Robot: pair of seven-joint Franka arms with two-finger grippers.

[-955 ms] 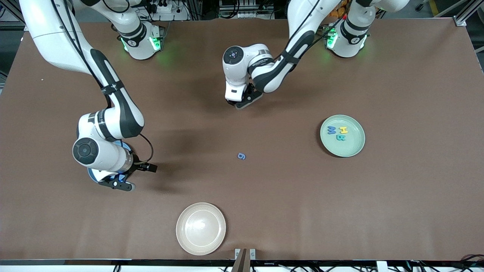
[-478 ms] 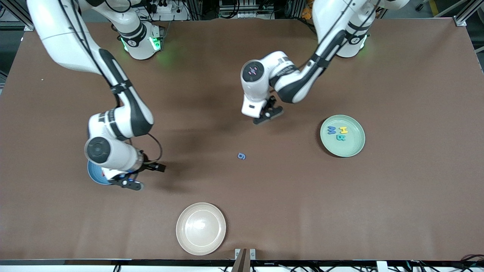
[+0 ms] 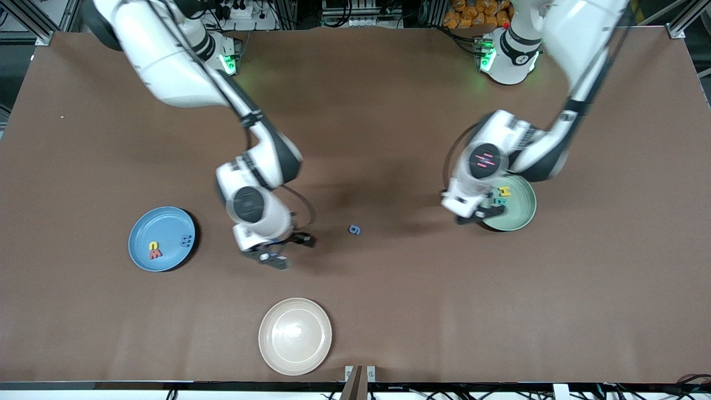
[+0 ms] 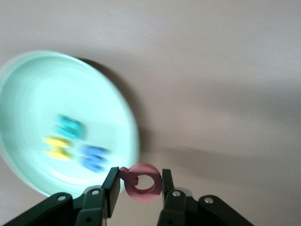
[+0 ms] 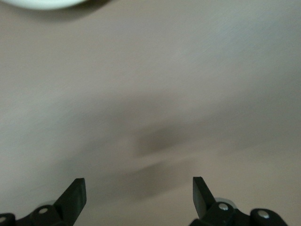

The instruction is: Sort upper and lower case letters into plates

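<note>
Left pincer (image 4: 137, 184) is pinching a red letter (image 4: 141, 182) at the green plate's (image 3: 522, 219) rim, risking an early drop onto the bench; right pincer (image 5: 138, 195) is hanging wide open, empty, over bare bench.

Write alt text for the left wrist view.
The left gripper is shut on a small red plastic letter, held above the brown table at the rim of the round pale green plate. Three blurred letters, teal, yellow and blue, lie in the plate.

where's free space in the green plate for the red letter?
Green plate: bare along the rim away from the left gripper, which holds the red letter. Crowded where the teal, yellow and blue letters cluster.
</note>
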